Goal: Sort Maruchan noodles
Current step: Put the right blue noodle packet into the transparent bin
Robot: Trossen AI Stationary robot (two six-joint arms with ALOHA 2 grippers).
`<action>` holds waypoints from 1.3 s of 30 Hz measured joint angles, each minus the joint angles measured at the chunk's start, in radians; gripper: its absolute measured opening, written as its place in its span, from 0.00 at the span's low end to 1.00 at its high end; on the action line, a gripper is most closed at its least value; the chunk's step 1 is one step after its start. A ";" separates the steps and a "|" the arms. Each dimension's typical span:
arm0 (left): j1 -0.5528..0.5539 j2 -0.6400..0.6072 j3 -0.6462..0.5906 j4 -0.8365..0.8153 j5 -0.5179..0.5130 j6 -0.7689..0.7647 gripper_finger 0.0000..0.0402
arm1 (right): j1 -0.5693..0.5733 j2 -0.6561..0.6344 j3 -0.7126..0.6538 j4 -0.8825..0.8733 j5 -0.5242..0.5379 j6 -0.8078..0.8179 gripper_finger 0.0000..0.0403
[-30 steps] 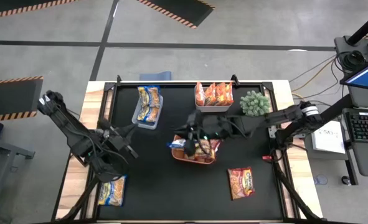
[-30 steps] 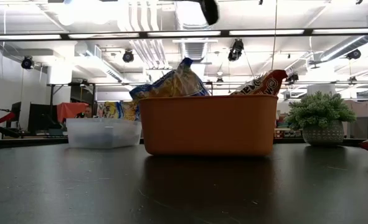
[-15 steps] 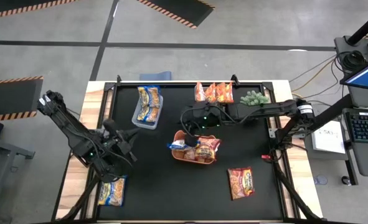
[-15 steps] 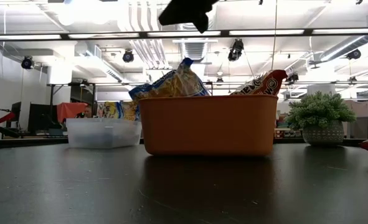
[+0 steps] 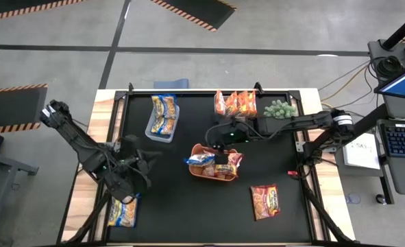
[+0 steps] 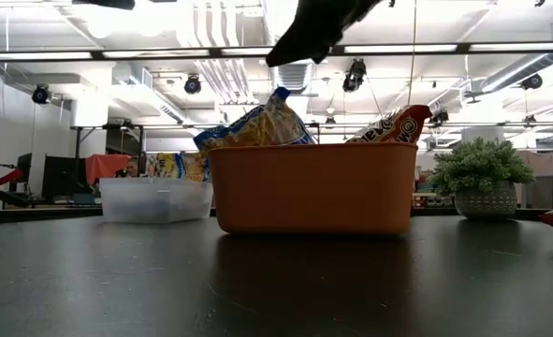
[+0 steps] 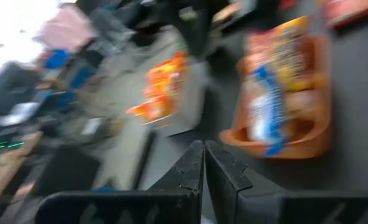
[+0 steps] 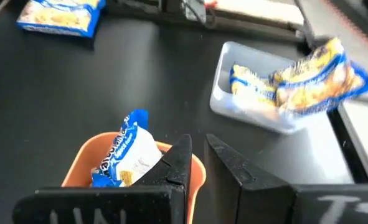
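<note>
Your right gripper [image 5: 219, 139], fingers nearly together and empty, hangs just beyond the orange bin [image 5: 197, 171]; the blue-and-yellow packet [image 8: 126, 155] lies just below its fingers.

The lettering on a packet in the orange bin is partly legible.

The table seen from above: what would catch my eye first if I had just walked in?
Probably the orange bin in the middle of the black table, heaped with shiny noodle packets. The right hand hovers just behind it, nearly shut and holding nothing. A clear bin of blue-and-yellow packets sits at the back left, and a small green potted plant at the back right.
</note>
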 joint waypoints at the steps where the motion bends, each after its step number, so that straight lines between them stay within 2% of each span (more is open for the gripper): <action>1: 0.009 0.001 0.000 0.049 0.053 0.036 0.00 | 0.000 -0.020 -0.030 0.036 -0.009 -0.015 0.08; 4: 0.047 0.015 0.000 0.188 0.201 0.147 0.00 | 0.000 -0.092 -0.134 0.137 -0.050 -0.050 0.08; 6: 0.074 0.033 -0.001 0.265 0.262 0.193 0.00 | 0.000 -0.147 -0.203 0.206 -0.052 -0.085 0.08; 13: 0.195 0.145 -0.001 0.470 0.266 0.201 0.00 | 0.000 -0.360 -0.374 0.353 -0.052 -0.177 0.08; 16: 0.246 0.186 0.006 0.481 0.327 0.152 0.03 | 0.000 -0.442 -0.409 0.354 -0.052 -0.201 0.08; 20: 0.307 0.226 0.018 0.504 0.394 0.082 0.13 | 0.000 -0.538 -0.463 0.353 -0.052 -0.218 0.08; 25: 0.346 0.283 0.020 0.527 0.393 0.039 0.31 | 0.000 -0.632 -0.544 0.353 -0.052 -0.218 0.08; 30: 0.350 0.368 0.020 0.668 0.394 0.068 0.47 | -0.001 -0.680 -0.603 0.401 -0.052 -0.270 0.08; 34: 0.354 0.441 0.020 0.720 0.413 0.092 0.53 | -0.001 -0.702 -0.604 0.410 -0.052 -0.256 0.08; 39: 0.372 0.514 0.020 0.722 0.415 0.046 0.55 | -0.001 -0.703 -0.604 0.405 -0.052 -0.249 0.08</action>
